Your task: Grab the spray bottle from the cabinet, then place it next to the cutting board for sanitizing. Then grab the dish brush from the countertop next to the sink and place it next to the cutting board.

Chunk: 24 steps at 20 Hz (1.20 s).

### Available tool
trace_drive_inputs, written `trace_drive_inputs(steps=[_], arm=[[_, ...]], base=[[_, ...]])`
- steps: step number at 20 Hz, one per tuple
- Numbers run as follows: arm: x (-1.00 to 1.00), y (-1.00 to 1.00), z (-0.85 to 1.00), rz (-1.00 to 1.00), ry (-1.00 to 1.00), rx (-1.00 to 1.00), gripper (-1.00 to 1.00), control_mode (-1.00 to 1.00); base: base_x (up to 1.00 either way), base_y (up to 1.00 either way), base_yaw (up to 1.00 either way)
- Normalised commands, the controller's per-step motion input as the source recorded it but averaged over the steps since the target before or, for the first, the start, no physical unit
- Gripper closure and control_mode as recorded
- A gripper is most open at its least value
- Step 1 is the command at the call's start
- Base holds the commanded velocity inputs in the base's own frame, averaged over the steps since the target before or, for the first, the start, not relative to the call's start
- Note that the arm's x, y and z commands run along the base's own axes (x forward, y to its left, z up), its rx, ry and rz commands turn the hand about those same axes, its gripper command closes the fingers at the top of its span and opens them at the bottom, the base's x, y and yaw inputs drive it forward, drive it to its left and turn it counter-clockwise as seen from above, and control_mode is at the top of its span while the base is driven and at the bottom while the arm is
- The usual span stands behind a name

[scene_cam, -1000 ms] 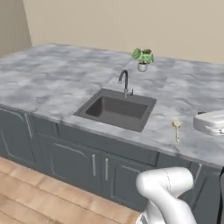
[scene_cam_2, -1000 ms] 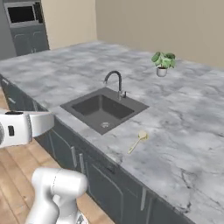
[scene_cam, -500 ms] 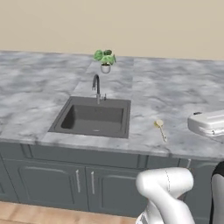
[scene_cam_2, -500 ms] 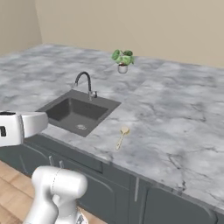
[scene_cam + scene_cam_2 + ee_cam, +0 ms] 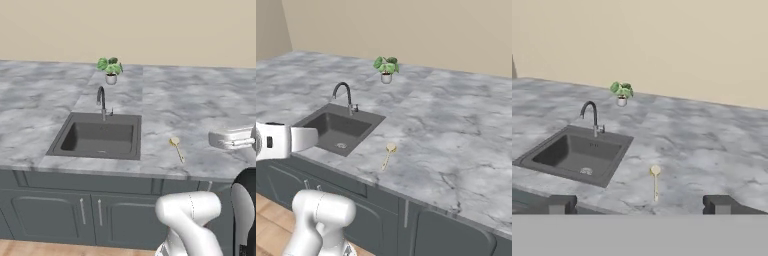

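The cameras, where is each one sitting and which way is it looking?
Left base view: sits behind the arm to its left, looks down at the sink and dish brush; the white arm rises at lower right.
Right base view: sits behind to the right, looks at the same countertop; the arm rises at lower left.
Hand view: rides on the hand, looks forward over the counter; the claw has its dark fingertips spread wide at the bottom.
All three share the sink, faucet, brush and potted plant.
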Motion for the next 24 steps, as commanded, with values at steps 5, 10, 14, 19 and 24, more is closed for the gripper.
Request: trace_drive_inputs(steps=[5,10,14,19,24], arm=[[0.64,-0.34,-0.47,-0.11,0.49,0.00,-1.00,-1.00],[0.56,-0.27,-0.66,-0.08,0.56,-0.02,-1.00,-1.00],[0.55,-0.28,-0.76,-0.04,0.38,-0.02,-1.00,-1.00],[0.72,-0.20,-0.84,0.00,0.22,0.00,-1.00,-1.00],[0.98,-0.03,-0.72,0.00,0.18,0.00,-1.00,-1.00]], base=[[0.00,0.00,0.00],[0.00,0.00,0.00],[0.00,0.00,0.00],[0.00,0.00,0.00],[0.00,0.00,0.00]])
